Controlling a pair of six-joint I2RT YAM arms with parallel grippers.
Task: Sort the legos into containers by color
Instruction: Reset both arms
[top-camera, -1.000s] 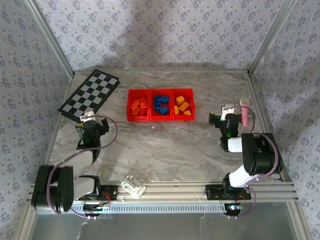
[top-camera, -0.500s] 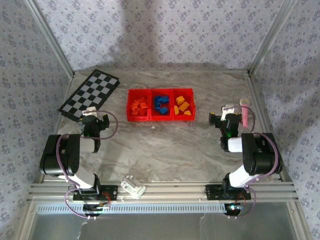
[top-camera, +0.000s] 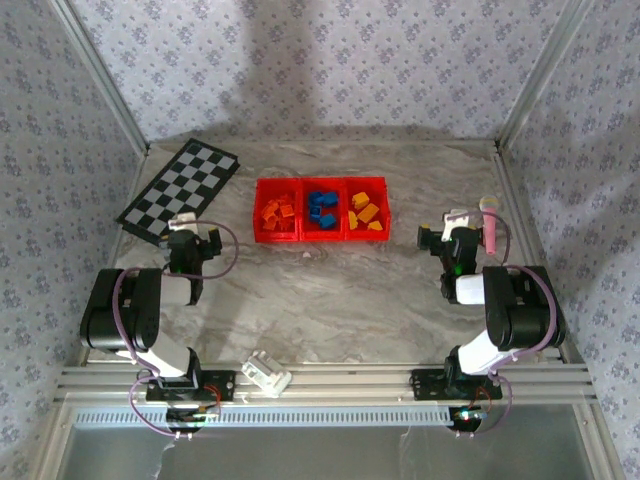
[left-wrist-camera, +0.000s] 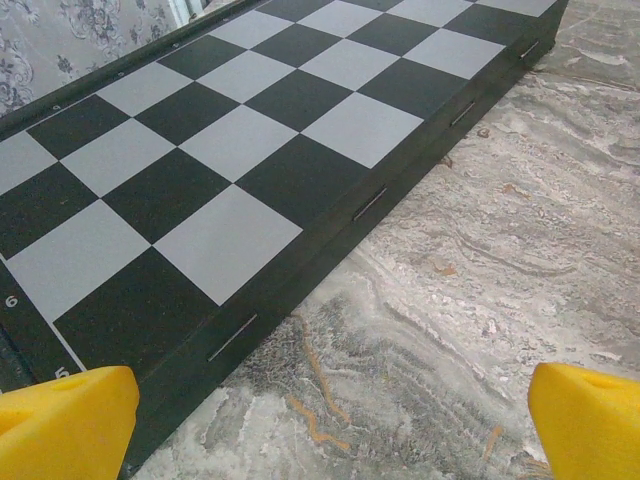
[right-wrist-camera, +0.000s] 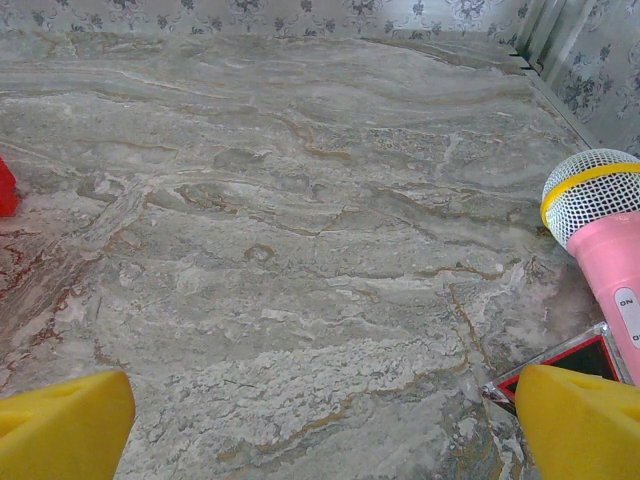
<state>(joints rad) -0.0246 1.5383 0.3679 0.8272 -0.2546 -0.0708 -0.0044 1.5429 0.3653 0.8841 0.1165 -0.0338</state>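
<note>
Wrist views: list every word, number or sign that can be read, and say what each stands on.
"6": on the dark rim of the checkerboard, left edge of the left wrist view.
"5": on the same rim, just below the 6.
"ON": on the body of the pink microphone, right wrist view; small, and the print beside it is cut off.
Top view: nothing large enough to read.
</note>
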